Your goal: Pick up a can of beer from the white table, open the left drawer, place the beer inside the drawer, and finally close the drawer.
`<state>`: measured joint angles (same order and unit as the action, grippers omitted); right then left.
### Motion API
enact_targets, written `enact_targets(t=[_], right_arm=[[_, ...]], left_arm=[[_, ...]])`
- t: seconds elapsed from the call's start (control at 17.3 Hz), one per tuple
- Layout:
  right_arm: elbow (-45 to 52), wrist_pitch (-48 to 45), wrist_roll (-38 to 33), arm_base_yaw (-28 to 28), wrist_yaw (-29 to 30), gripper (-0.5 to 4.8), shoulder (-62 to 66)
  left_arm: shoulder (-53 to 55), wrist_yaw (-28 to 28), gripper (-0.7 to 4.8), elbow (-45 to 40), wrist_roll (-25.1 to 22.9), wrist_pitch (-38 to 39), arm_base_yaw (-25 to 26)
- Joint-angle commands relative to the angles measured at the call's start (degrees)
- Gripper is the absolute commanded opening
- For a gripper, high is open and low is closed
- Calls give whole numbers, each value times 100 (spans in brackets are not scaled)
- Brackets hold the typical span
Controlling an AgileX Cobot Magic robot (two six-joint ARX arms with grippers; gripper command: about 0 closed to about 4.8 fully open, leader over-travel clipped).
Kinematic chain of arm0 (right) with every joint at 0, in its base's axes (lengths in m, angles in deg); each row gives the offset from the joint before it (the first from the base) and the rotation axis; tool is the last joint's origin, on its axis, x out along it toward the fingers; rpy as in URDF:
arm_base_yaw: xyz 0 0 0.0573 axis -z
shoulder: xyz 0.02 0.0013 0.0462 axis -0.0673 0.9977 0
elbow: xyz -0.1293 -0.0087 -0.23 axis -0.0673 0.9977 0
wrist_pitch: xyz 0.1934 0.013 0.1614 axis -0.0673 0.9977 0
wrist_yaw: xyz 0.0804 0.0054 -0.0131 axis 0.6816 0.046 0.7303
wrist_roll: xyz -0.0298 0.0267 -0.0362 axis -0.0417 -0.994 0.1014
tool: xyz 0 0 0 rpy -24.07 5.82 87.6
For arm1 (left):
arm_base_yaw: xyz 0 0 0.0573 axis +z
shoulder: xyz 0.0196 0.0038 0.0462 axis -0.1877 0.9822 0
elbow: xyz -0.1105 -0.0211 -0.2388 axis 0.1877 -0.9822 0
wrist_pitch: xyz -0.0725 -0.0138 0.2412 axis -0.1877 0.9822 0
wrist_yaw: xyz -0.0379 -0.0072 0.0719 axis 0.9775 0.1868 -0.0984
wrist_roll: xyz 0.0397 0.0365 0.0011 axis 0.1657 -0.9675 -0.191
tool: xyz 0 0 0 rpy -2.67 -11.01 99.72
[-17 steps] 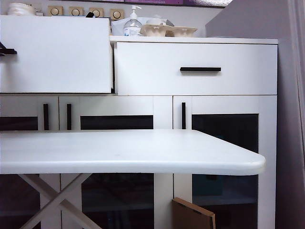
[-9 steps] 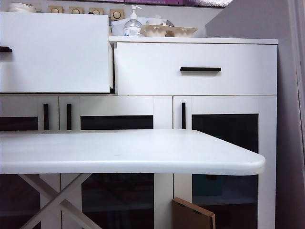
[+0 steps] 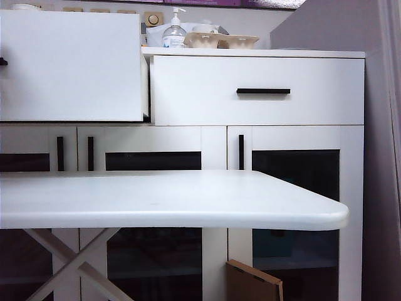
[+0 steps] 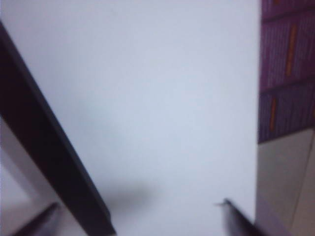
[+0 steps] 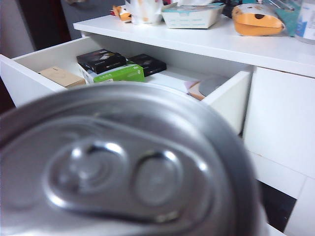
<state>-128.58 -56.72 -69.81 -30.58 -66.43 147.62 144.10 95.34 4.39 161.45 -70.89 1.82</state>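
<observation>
1. Across the exterior view, the white table [image 3: 156, 200] is stretching along the foreground with its top bare. Behind it the white cabinet [image 3: 351, 188] is standing; the drawer [image 3: 69, 66] at its upper left is sticking out toward the camera, while the right drawer [image 3: 257, 91] is sitting flush. A clear pump bottle [image 3: 174, 31] is standing on the cabinet top, and a piece of cardboard [image 3: 254, 285] is leaning low by the cabinet. Neither gripper is showing here, nor is the can.
2. Close against the drawer front, the left wrist view is looking blurred: the black bar handle [image 4: 49, 162] is running slantwise over white panel. The left gripper [image 4: 135, 220] is hanging with its jaws spread wide, one dark fingertip on either side of the bar, clamping nothing. A purple panel [image 4: 288, 69] is showing at one edge.
3. Right under the right wrist camera, the can of beer [image 5: 123, 167] is filling the view with its silver top, raised near the pulled-out drawer. The right gripper is gripping it, its fingers hidden by the can. Inside the drawer, black boxes [image 5: 101, 60], a green box [image 5: 120, 73] and a tan box [image 5: 61, 76] are lying
</observation>
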Motion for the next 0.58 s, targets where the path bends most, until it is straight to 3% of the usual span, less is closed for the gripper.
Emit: enact_targets(t=[0.06,0.4,0.58], right_arm=[[-63,-367,-2,-11,37,112,-96],[-63,-367,-2,-11,37,112,-96],[-63,-365,-2,-11,37,112,-96]], left_arm=[[-24,-328,457,0,181,-66,-2],[-24,-479,449,2,190,170,-7],[-24,-479,88,2,173,221,-7]])
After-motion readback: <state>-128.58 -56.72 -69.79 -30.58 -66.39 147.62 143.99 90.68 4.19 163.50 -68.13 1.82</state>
